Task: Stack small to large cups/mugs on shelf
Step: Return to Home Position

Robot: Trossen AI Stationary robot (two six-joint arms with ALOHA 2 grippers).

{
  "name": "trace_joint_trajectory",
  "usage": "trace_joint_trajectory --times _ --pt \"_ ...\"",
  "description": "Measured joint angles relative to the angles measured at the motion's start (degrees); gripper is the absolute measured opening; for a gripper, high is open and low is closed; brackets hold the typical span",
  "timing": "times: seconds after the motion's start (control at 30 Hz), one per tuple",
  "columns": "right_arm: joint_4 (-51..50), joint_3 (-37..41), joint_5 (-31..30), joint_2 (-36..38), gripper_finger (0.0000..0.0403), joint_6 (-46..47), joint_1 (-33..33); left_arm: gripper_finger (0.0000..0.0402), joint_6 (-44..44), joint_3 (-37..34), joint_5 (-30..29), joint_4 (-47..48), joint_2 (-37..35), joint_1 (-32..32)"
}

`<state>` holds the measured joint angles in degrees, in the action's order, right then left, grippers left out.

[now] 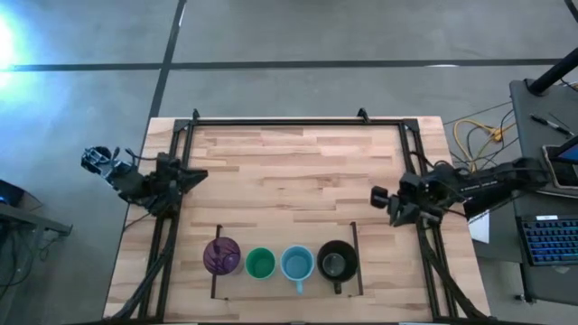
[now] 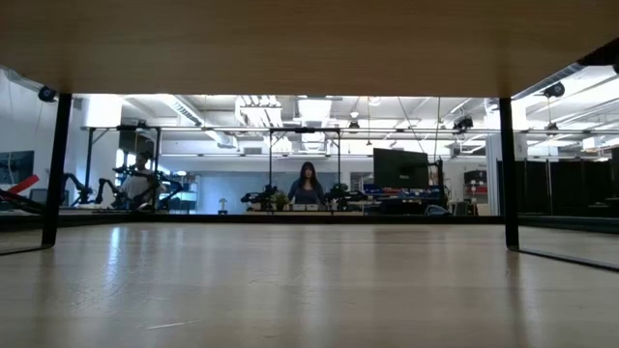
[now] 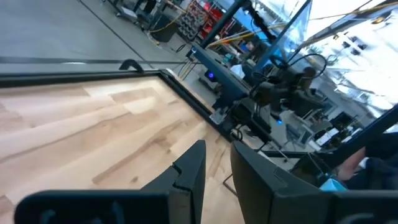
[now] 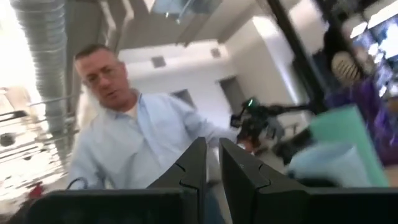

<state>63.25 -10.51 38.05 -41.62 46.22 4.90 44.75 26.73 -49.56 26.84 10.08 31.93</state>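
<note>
Four cups stand upright on their bases in a row inside the lined shelf area [image 1: 284,236] near the table's near edge. From left to right they are the purple tumbler [image 1: 221,255], the green cup [image 1: 260,264], the light-blue mug [image 1: 297,264] and the black mug [image 1: 337,262]. My left gripper [image 1: 197,176] hovers at the table's left side, part open and empty; its fingers show in the left wrist view [image 3: 217,171]. My right gripper [image 1: 379,197] hovers at the right side, shut and empty [image 4: 212,163]. The cups show blurred in the right wrist view [image 4: 339,149].
A black metal frame [image 1: 298,120] runs along the table's far, left and right edges. Bare wooden tabletop [image 1: 289,171] lies between the two grippers and the cups. A person in a light-blue shirt [image 4: 134,134] shows beyond the table. More people sit far off in the room [image 2: 308,184].
</note>
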Motion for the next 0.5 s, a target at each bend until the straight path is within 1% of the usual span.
trace_joint_trajectory --times 0.13,0.27,0.4,0.47,0.5 --pt "-9.5 0.8 1.3 7.0 0.0038 1.4 -0.5 0.0061 -1.2 -2.8 0.9 -0.8 -4.2 0.0" --pt "-23.5 0.2 1.1 15.0 0.0038 -0.4 -1.3 0.0061 -5.0 -3.8 0.7 -0.7 -8.6 0.0" --pt "-35.0 -1.3 -0.6 22.5 0.0038 -6.0 -1.8 0.0061 -8.9 -2.6 0.5 -0.1 -8.3 0.0" --pt "-40.9 -2.2 -1.7 26.1 0.0038 -8.6 -1.9 0.0061 -8.6 -2.6 -0.3 2.1 -8.4 -0.1" --pt "-44.3 -2.7 -2.5 27.7 0.0038 -9.9 -1.9 0.0061 -6.9 -2.9 -0.3 4.5 -8.4 0.0"
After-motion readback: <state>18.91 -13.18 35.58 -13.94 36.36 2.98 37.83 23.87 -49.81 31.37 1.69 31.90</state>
